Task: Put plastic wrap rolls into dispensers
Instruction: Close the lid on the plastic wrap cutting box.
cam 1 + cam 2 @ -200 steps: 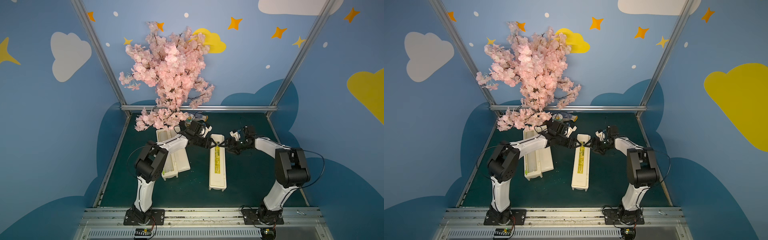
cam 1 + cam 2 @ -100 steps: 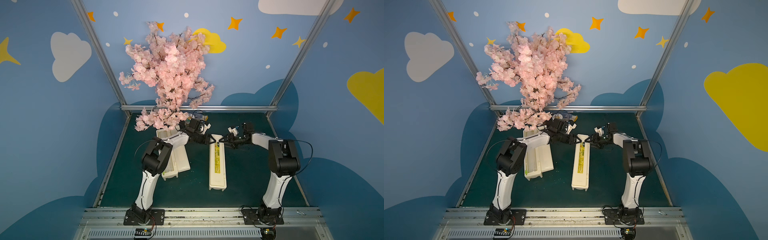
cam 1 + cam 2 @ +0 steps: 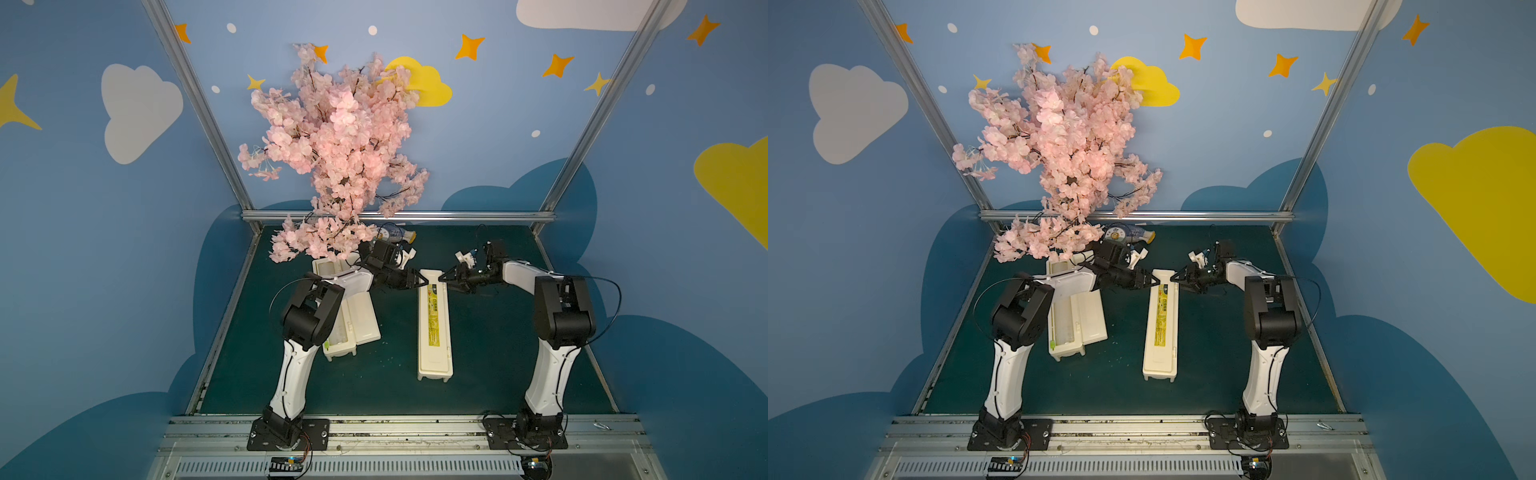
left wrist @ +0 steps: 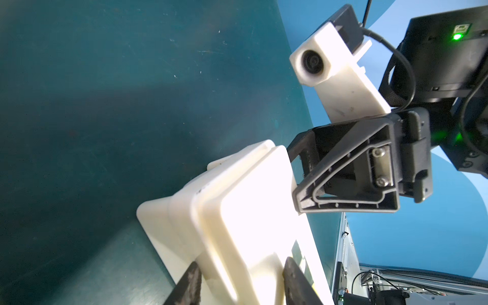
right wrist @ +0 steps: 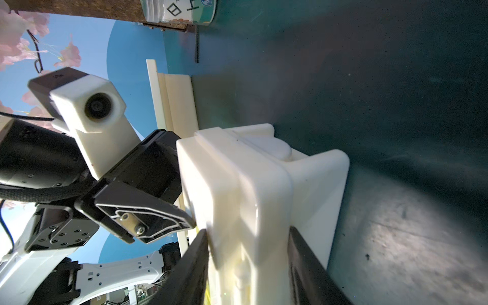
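A closed cream dispenser (image 3: 434,332) with a yellow label lies lengthwise mid-table in both top views. My left gripper (image 3: 420,282) and right gripper (image 3: 446,279) meet at its far end from opposite sides. In the left wrist view the left gripper (image 4: 241,285) is shut on the dispenser (image 4: 250,211), one finger on the lid and one on the underside. The right gripper (image 5: 248,264) clamps the same end of the dispenser (image 5: 250,184). A second dispenser (image 3: 1090,316) lies open at the left, with a whitish plastic wrap roll (image 3: 1064,316) in its trough.
A pink blossom tree (image 3: 332,137) overhangs the back left corner. A small clear bottle (image 3: 395,237) with a yellow cap lies at the back by the metal rail (image 3: 399,216). A labelled jar (image 5: 179,10) shows in the right wrist view.
Both grippers slid along the closed dispenser toward its far end, and their jaws narrowed onto it. The dispensers have stayed in place.
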Available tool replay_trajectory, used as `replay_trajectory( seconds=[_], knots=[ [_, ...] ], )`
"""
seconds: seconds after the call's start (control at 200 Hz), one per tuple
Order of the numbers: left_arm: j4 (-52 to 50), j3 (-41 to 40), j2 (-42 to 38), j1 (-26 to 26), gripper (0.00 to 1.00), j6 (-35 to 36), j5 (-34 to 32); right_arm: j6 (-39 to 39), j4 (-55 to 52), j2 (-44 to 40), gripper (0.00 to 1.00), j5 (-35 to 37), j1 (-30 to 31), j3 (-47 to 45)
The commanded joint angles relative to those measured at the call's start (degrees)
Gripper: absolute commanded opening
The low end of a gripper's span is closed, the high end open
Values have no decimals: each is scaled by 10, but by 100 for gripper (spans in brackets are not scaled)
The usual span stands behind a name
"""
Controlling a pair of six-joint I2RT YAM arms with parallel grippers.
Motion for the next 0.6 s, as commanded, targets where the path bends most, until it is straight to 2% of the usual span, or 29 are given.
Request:
replay_trajectory(
  seconds=[0.0,0.08,0.17,0.255,0.295,0.325,0.36,0.461,0.596],
  knots=[
    [-41,-38,39,-22,45,13,-12,-20,-44,24,48,33,65,-15],
    [-37,-44,23,-24,48,19,-22,-17,-33,10,50,40,65,-24],
    [-41,-43,0,-25,60,32,-47,-24,-39,-10,53,52,58,-20],
    [-42,-34,-11,-24,66,37,-60,-34,-49,-31,57,79,53,-7],
    [-43,-27,-16,-25,69,42,-66,-39,-42,-50,63,102,52,-10],
    [-43,-23,-20,-25,70,46,-69,-43,-38,-66,70,119,52,-13],
    [-43,-19,-24,-25,71,54,-73,-49,-36,-81,73,133,51,-13],
    [-51,-7,-33,-25,72,69,-82,-66,-67,-96,77,158,49,6],
    [-56,-19,-63,-24,72,83,-103,-84,-119,-124,77,205,60,9]
  ],
)
